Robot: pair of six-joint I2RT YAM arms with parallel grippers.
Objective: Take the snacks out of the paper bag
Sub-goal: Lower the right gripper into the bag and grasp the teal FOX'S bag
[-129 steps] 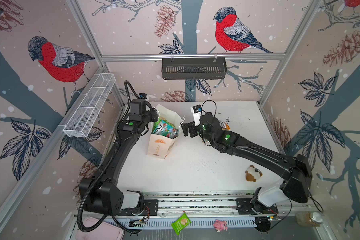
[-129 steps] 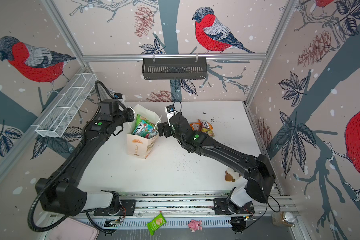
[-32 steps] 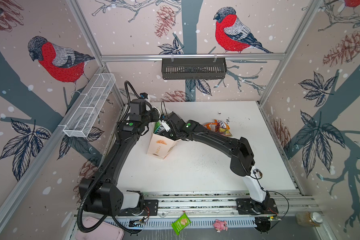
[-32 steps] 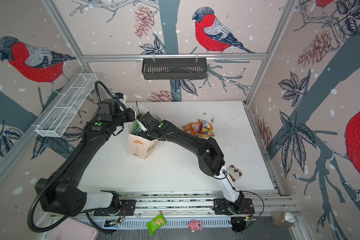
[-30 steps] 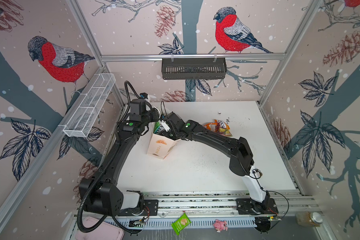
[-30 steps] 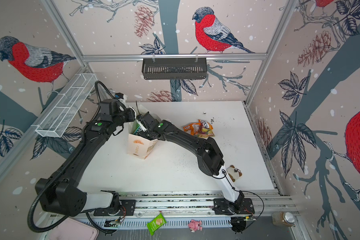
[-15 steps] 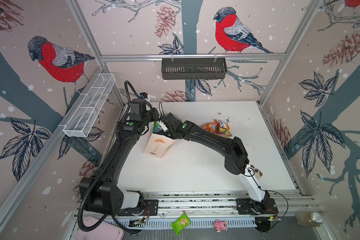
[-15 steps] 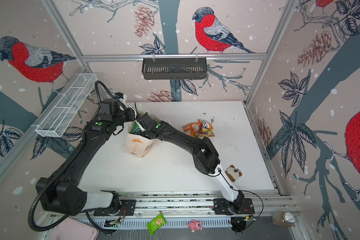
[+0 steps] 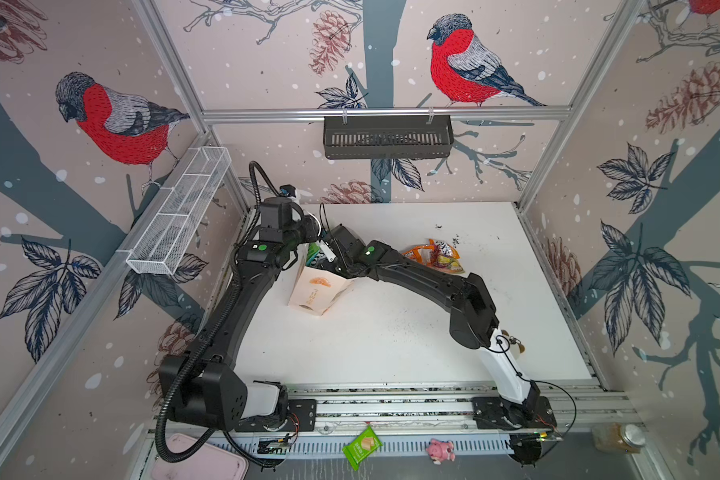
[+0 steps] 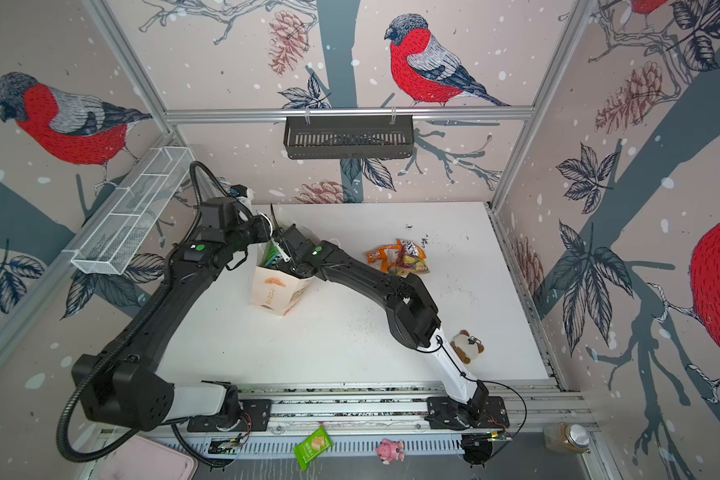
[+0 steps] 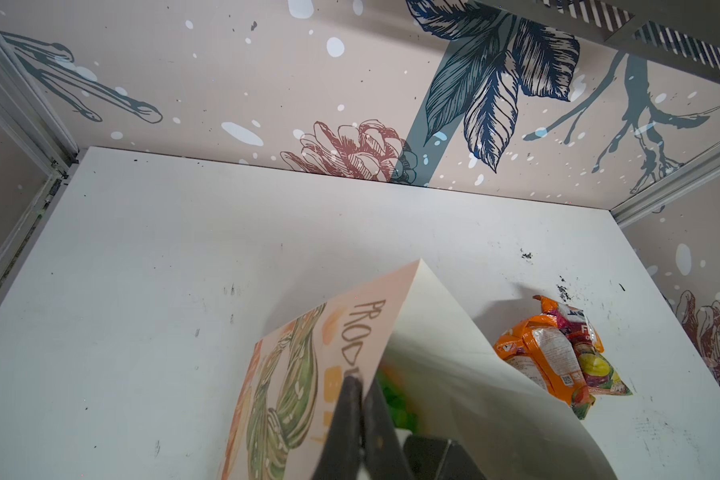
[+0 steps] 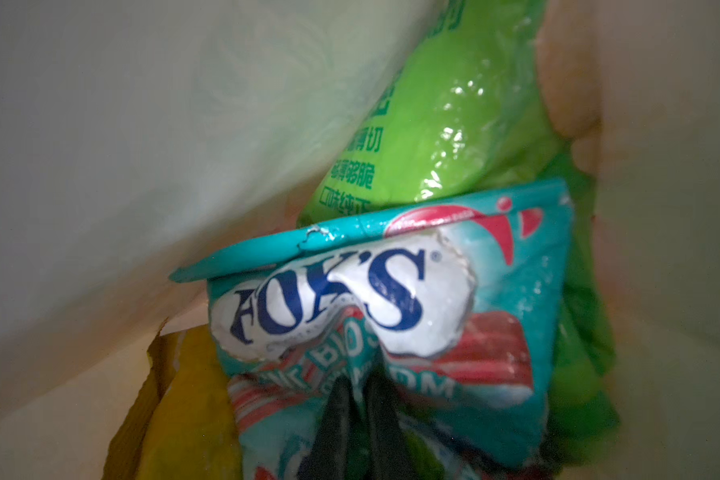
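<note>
Both pincers clenched: left gripper pins the paper bag rim, right gripper nips the teal Fox's packet inside, so lift straight up, clear of the rim.

Both top views are bright, with soft shadows on the table beside the paper bag. Inside it, light is dim; the green packet blurs, glare-flecked.

My two top cameras sit high, side by side, looking down on the whole bench; both see nearly the same. My left wrist camera looks across the bench over the paper bag's edge. My right one looks inside it, very close.
</note>
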